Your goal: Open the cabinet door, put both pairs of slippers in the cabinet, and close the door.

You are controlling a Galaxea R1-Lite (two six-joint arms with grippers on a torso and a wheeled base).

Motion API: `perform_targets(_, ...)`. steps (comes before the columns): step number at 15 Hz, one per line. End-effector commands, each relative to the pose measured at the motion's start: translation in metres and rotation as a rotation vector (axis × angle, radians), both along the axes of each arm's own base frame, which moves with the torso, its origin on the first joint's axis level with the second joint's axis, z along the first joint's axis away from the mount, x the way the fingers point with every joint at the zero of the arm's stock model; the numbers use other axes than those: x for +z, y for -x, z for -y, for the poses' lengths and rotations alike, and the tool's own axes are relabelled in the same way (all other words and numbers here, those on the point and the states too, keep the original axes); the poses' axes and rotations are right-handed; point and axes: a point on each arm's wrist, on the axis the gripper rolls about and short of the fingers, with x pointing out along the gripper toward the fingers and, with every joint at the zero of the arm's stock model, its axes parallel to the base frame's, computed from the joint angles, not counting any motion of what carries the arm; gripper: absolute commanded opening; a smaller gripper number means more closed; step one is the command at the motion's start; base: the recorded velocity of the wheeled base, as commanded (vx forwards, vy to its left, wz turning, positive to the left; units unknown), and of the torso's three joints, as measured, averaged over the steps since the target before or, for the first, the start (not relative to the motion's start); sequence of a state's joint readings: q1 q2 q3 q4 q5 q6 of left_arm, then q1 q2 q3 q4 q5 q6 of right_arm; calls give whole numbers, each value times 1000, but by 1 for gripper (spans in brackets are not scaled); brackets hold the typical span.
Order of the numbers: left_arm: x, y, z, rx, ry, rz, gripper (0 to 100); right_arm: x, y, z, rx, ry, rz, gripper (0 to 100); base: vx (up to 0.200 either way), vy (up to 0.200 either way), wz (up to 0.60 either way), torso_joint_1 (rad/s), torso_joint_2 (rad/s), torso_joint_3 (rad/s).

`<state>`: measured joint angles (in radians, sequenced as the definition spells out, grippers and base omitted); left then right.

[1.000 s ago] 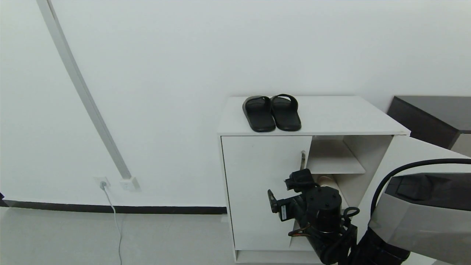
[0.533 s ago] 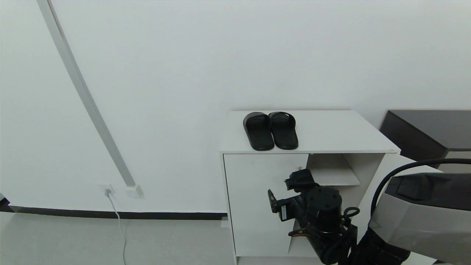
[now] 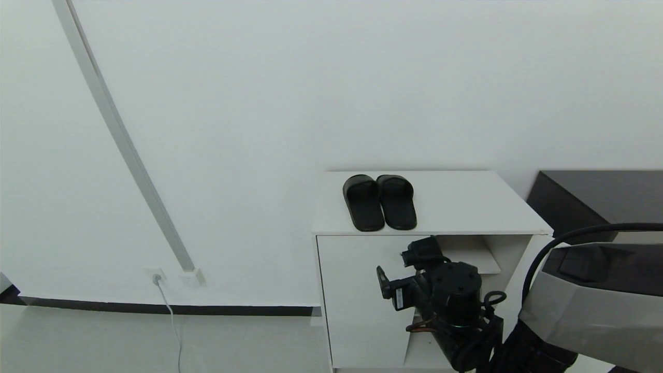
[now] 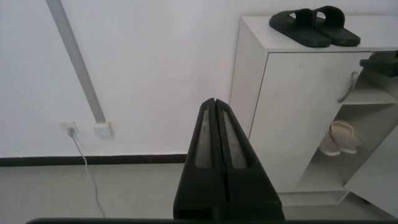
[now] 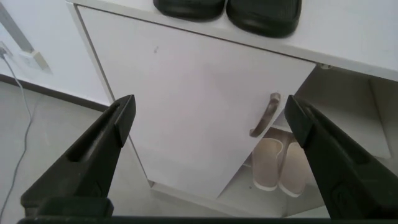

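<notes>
Black slippers (image 3: 379, 202) unmoved on cabinet (image 3: 466, 204), view shifted

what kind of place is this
Likely a home-style entryway corner, perhaps staged: a white cabinet against a bare wall, black slippers on top, a pale pair on a shelf inside.

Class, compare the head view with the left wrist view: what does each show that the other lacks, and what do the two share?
Head view adds: a dark piece of furniture to the right of the white cabinet, and the right arm in front of the cabinet's open side.
Left wrist view adds: the left gripper, shut; a pale pair of slippers on a lower shelf inside the cabinet; the door handle.
Shared: the black slippers side by side on the cabinet top, the wall socket with its cable, and the grey strip running up the wall.
</notes>
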<state>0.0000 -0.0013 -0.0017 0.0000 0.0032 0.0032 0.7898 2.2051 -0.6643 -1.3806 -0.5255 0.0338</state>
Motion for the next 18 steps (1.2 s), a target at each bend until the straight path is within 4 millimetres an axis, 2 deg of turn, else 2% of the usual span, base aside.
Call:
perform_targets(1, 0, 0, 0, 0, 0, -1, 0, -3, -1, -1, 3, 5, -5, 100, 0, 0, 0, 27, -61, -32)
perform_targets(4, 0, 0, 0, 0, -1, -3, 0, 2, -10, -6, -7, 3, -11, 100, 0, 0, 0, 0, 0, 0)
perform_targets(7, 0, 0, 0, 3, -1, -1, 0, 27, -17, -13, -15, 3, -43, 100, 0, 0, 0, 0, 0, 0)
perform_targets(9, 0, 0, 0, 4, -1, -3, 0, 70, -20, -16, -35, -36, -106, 100, 0, 0, 0, 0, 0, 0)
perform_targets(12, 0, 0, 0, 4, -1, -3, 0, 121, -21, -24, -56, -116, -162, 100, 0, 0, 0, 0, 0, 0)
perform_targets(13, 0, 0, 0, 4, -1, -3, 0, 126, -20, -29, -78, -119, -156, 100, 0, 0, 0, 0, 0, 0)
perform_targets(18, 0, 0, 0, 4, 2, -1, 0, 98, -32, -41, -111, -96, -168, 100, 0, 0, 0, 0, 0, 0)
